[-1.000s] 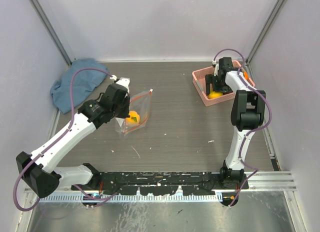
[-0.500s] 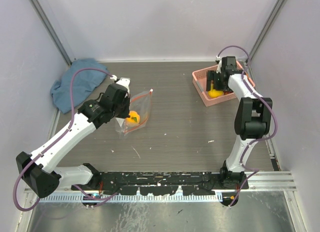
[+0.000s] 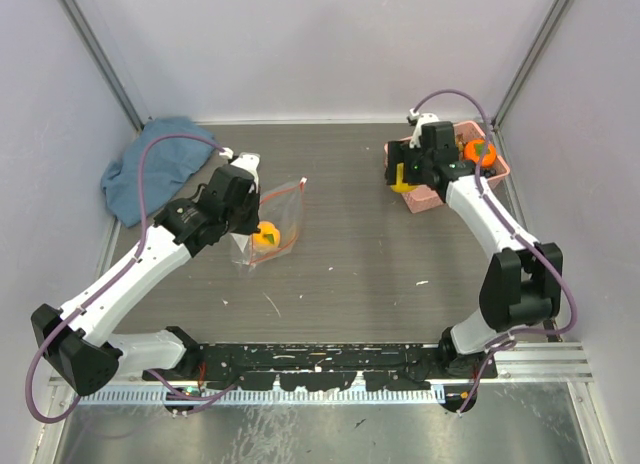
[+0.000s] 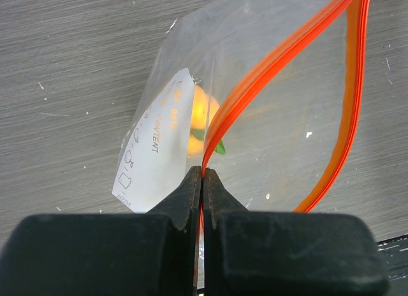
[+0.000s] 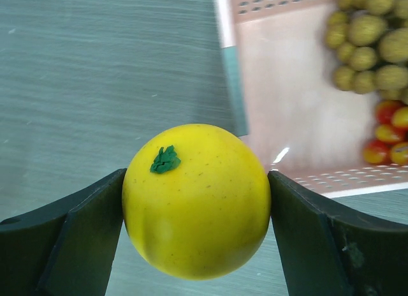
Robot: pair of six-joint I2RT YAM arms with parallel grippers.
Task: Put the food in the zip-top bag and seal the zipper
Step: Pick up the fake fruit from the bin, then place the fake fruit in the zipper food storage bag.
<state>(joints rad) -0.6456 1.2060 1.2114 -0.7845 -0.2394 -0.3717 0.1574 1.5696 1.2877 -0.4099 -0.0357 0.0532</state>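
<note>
The clear zip-top bag (image 3: 280, 219) lies left of the table's centre, its mouth standing open. My left gripper (image 3: 247, 206) is shut on the orange-red zipper (image 4: 280, 60) partway along one side of the mouth, as the left wrist view shows (image 4: 203, 171). An orange fruit with a green top (image 4: 201, 114) sits inside the bag (image 4: 274, 136). My right gripper (image 3: 404, 174) is shut on a yellow round fruit (image 5: 197, 200), held above the left edge of the pink basket. Olive-brown grapes (image 5: 366, 37) lie in the basket, and an orange fruit (image 3: 480, 151) sits at its right end.
The pink basket (image 3: 432, 197) stands at the back right. Small red-and-yellow pieces (image 5: 386, 133) lie in it near the grapes. A blue cloth (image 3: 150, 169) is bunched at the back left. Grey walls close in the table on three sides.
My right arm has lifted the yellow fruit out of the basket and swung left over its near-left edge, uncovering an orange fruit in the basket. The left gripper and bag have stayed put.
</note>
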